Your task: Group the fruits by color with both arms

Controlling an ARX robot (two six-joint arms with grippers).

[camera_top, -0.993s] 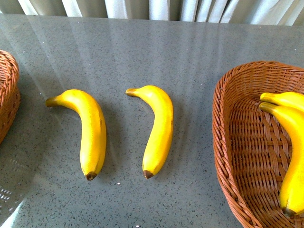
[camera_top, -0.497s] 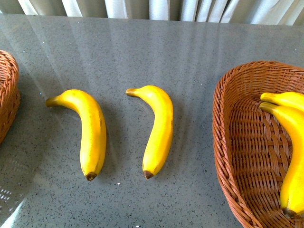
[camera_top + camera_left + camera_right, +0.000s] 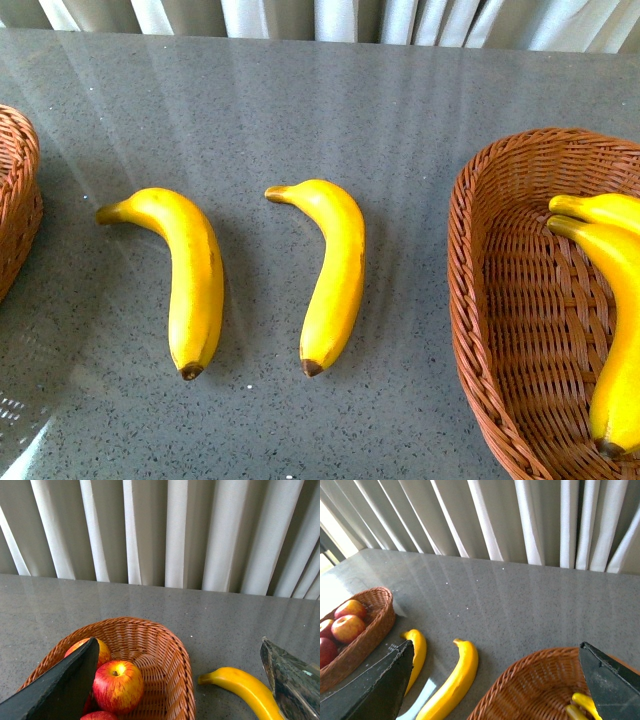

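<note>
Two glossy curved bananas (image 3: 196, 280) (image 3: 335, 272) on speckled grey table (image 3: 300, 110)

The left claw (image 3: 179, 645) gapes wide — its two dark fingers (image 3: 60, 687) set far apart, gripping nothing, held up in the air. The right claw (image 3: 496, 644) is spread just as wide — fingers (image 3: 377, 690) apart, empty, likewise aloft.

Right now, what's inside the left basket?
Four red apples show in the left basket, nothing else visible. One finger of the left gripper covers part of its floor.
</note>
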